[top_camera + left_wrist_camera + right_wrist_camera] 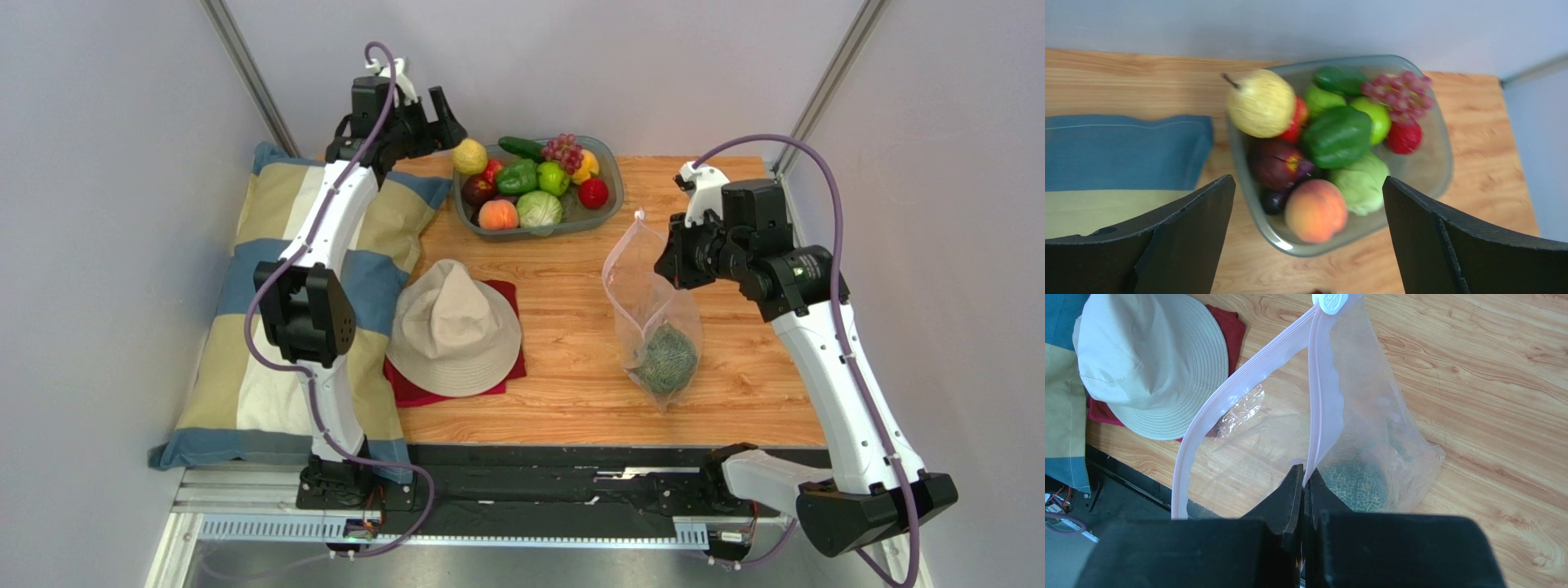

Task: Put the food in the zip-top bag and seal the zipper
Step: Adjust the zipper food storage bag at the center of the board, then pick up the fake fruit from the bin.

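The food lies in a grey bowl (pixel 613 203) at the back of the table: a yellow pear (pixel 1261 102), a green pepper (pixel 1336 136), a peach (pixel 1315 210), a cabbage (pixel 1361 182), grapes (pixel 1404 89) and others. My left gripper (pixel 436 123) is open and empty, hovering just left of the bowl; in its wrist view the gripper (pixel 1308 181) frames the peach. The zip-top bag (pixel 650 300) stands open with a green melon (pixel 667 355) inside. My right gripper (pixel 1304 473) is shut on the bag's zipper (pixel 1313 404) and holds the mouth up.
A beige hat (pixel 454 327) lies on a red cloth (pixel 415 391) left of the bag. A striped pillow (pixel 264 319) lies along the table's left side under the left arm. Walls stand close behind and beside the table.
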Tool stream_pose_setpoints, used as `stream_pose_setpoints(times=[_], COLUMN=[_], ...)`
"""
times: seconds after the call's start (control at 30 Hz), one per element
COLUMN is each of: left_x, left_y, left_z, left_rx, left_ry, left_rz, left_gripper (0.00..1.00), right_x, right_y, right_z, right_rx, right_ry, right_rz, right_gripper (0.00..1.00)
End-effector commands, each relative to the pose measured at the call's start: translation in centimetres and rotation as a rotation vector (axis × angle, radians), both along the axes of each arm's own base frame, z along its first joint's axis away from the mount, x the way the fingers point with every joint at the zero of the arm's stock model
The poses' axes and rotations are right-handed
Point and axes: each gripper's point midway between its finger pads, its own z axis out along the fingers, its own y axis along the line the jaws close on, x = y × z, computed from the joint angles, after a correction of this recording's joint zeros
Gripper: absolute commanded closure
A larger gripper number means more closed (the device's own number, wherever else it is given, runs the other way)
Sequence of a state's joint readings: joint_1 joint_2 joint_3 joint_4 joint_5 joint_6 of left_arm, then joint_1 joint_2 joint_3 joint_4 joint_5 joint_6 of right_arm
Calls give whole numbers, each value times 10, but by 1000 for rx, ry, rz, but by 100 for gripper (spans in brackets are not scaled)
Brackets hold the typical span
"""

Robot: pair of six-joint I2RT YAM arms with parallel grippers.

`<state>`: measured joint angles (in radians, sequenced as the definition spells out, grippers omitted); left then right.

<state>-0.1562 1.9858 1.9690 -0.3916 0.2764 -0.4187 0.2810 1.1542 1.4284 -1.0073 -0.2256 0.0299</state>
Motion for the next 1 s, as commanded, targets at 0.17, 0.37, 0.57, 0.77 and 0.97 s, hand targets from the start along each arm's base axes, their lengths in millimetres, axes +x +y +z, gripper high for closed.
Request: stream_pose_setpoints(times=[0.17, 0.37, 0.57, 0.77, 0.97], left_x=[47, 74, 92, 103, 114], left_y=[11, 10, 1, -14, -21], left_z=[-52, -76, -91, -92, -104], left_rx=[37, 48, 34, 10, 10], left_ry=[54, 47, 25, -22, -28], left_rz=[157, 188, 162, 118, 106], left_gripper=[1, 1, 1, 1, 1], right_x=[26, 35, 35, 32, 34], right_y=[-1, -6, -7, -11, -14], right_z=[9, 4, 0, -2, -3], right_rx=[-5, -11, -12, -22, -22], right_ry=[-69, -52, -37, -32, -28], right_rz=[-23, -29, -33, -45, -59], right_gripper=[100, 100, 100, 100, 100])
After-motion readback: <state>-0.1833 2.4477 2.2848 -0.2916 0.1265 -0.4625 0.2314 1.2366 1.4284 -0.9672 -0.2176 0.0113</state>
